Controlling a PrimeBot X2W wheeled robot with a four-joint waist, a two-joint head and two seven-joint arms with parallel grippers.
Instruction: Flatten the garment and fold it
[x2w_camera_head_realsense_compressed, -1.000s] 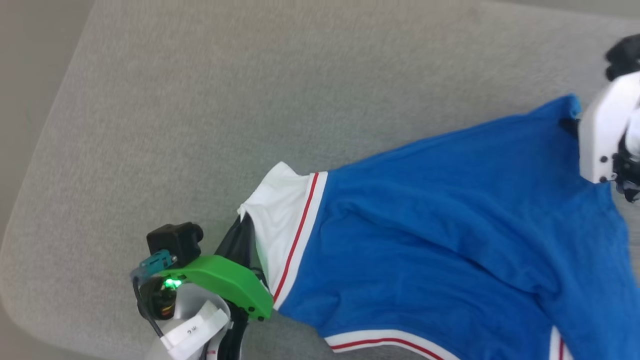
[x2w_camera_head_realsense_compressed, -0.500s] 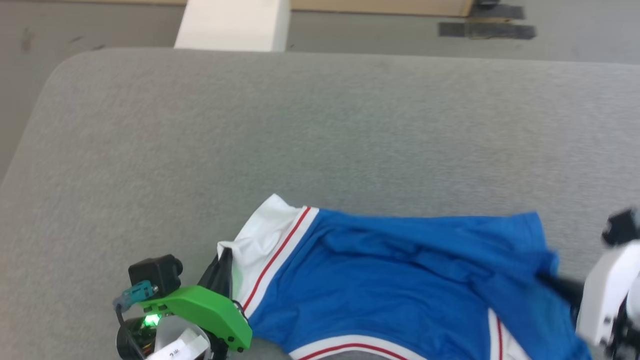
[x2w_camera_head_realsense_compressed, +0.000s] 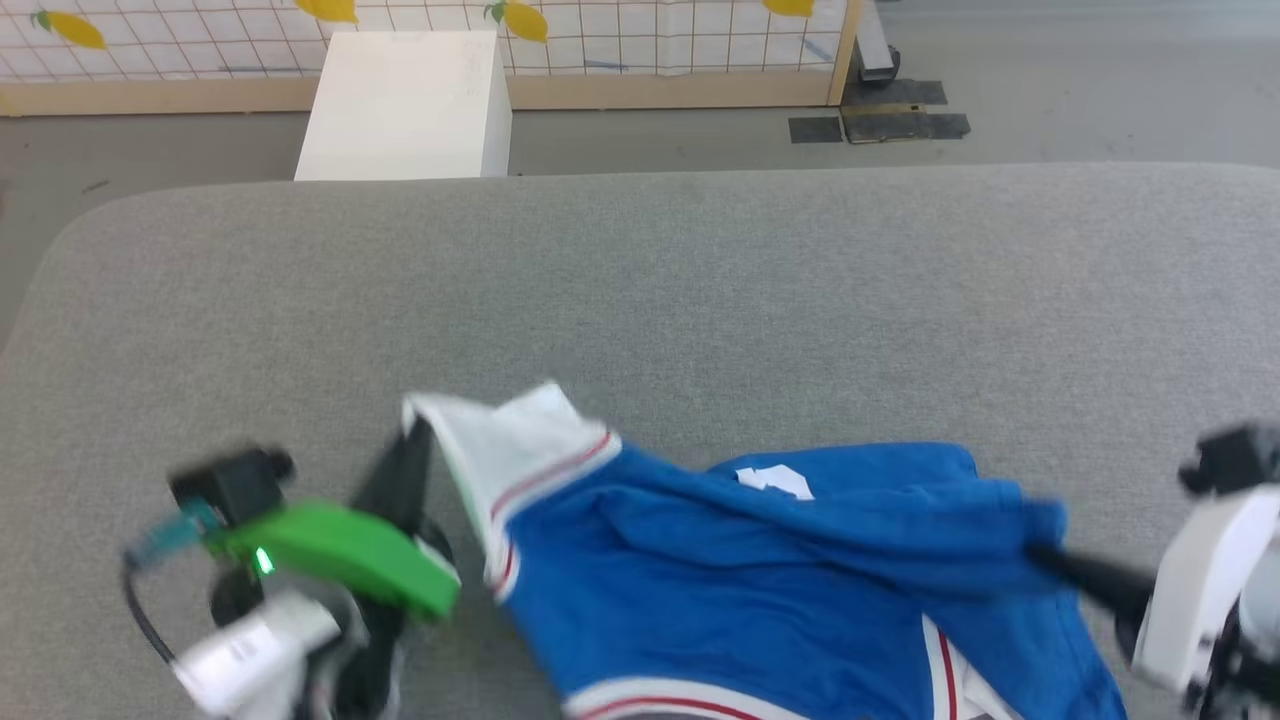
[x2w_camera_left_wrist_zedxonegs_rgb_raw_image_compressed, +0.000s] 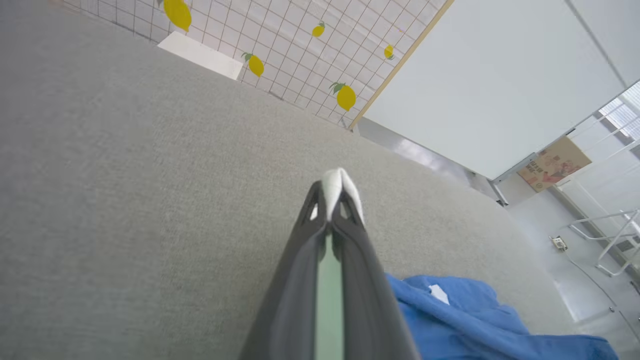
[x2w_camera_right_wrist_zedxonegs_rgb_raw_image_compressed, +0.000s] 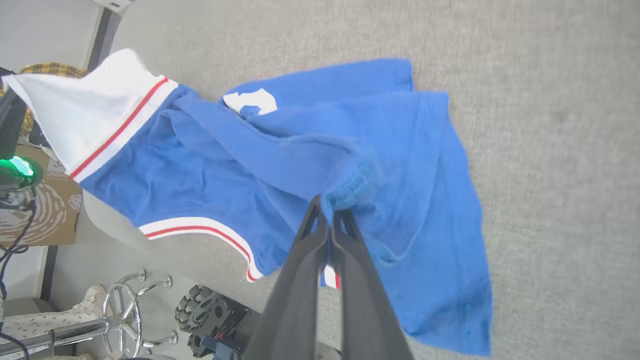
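The left gripper (x2w_camera_head_realsense_compressed: 418, 435) pinches a white corner of the jersey (x2w_camera_head_realsense_compressed: 760, 590), the right gripper (x2w_camera_head_realsense_compressed: 1035, 552) a blue edge. It lies bunched on the desk (x2w_camera_head_realsense_compressed: 700, 280): flattening unfinished, folding not begun.

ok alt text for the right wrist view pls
The right end effector, shut, pinches a bunched fold of the crumpled blue jersey over a grey padded surface. The jersey's white panel with a red stripe stretches to the view's upper left.

Grey fabric-covered surface (x2w_camera_head_realsense_compressed: 700, 280), rumpled blue garment (x2w_camera_head_realsense_compressed: 760, 600) partly on its near edge
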